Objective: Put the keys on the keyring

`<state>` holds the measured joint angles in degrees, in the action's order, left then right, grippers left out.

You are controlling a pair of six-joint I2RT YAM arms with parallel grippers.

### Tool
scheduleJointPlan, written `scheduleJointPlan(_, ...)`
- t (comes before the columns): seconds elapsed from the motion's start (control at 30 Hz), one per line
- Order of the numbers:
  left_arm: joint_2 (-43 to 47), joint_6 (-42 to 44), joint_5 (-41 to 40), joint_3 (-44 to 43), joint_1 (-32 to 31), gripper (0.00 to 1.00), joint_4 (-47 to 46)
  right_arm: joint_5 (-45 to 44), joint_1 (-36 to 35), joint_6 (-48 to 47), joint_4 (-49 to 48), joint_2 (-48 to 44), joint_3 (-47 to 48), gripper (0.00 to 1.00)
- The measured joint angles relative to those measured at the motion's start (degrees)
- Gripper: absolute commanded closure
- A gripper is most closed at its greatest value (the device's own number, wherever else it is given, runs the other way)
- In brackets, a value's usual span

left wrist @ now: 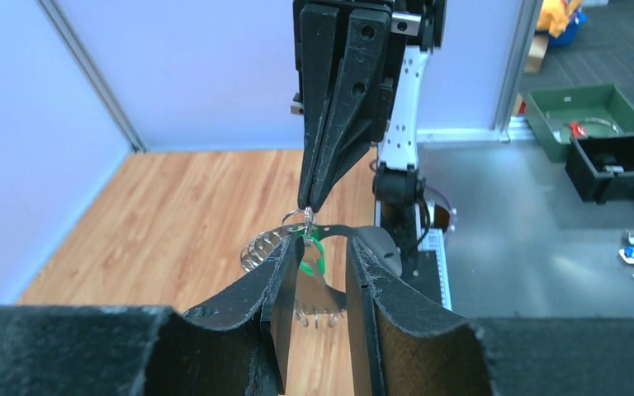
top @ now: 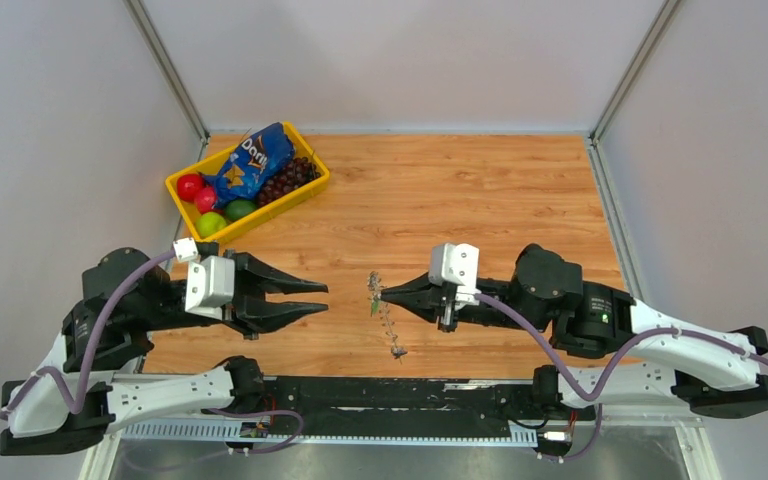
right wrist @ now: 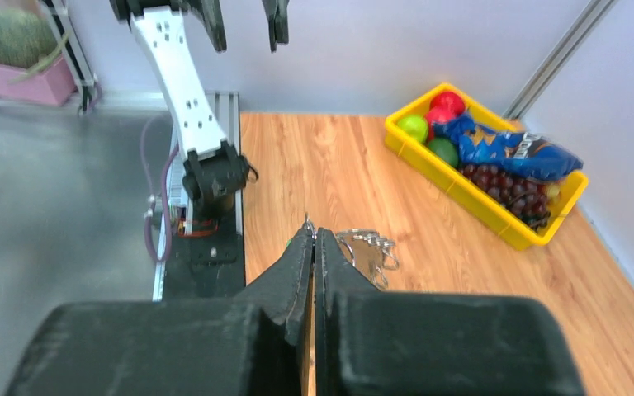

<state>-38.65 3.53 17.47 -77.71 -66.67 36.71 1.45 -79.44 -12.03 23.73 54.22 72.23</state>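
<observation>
Claws first: the left claw (top: 324, 297) is partly open and grips nothing, its two fingers (left wrist: 274, 285) level and pointing at the right claw across a short gap. In its own wrist view, the keys (left wrist: 312, 257) with their green tag hang just ahead of the open fingers and in line with the gap, not touching either finger.

The right claw (top: 383, 294) is pressed fully together, its tips pinched on the top of the keyring (top: 390, 328). From that pinch the thin silvery ring hangs down beneath the tips, its jagged silver pieces at the low end, nearer the arm bases. The green-tagged keys sit right under the same tips, against the ring; whether they are threaded on it, I cannot tell.

Under both claws lies the wooden table (top: 480, 200). Well beyond the left claw, at the far left corner, stands a yellow basket (top: 174, 184) holding a blue chip bag (top: 253, 160), dark grapes (top: 292, 177) and red and green fruit.
</observation>
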Motion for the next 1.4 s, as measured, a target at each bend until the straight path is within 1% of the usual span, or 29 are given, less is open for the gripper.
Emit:
scheduleJointPlan(0.13,0.92,-0.74,0.02,1.79,0.00,0.63,-4.85,-0.55,0.00,0.66,-5.27,-1.81,-1.57,1.00)
scheduleJointPlan(0.37,-1.27,-1.53,0.42,3.85,0.00,0.63,-10.43,-0.74,0.00,1.55,-15.17,-4.48,-4.35,1.00)
scheduleJointPlan(0.6,-2.58,-1.66,1.51,3.98,0.00,0.58,-16.13,0.13,0.00,2.56,-22.91,-5.38,-4.70,1.00)
scheduleJointPlan(0.73,-2.64,-1.49,2.29,4.63,0.00,0.54,-20.20,1.09,0.00,3.39,-24.55,-5.35,-4.70,1.00)
scheduleJointPlan(0.9,-2.29,-1.22,3.04,7.39,0.00,0.53,-25.49,2.29,0.00,4.87,-26.16,-5.35,-4.70,1.00)
scheduleJointPlan(1.3,-3.08,-1.18,4.83,7.93,0.00,0.53,-30.62,4.48,0.00,6.45,-27.93,-4.00,-4.70,1.00)
scheduleJointPlan(1.4,-3.17,-1.18,5.22,7.93,0.00,0.55,-31.61,4.66,0.00,6.62,-28.04,-3.63,-4.68,1.00)
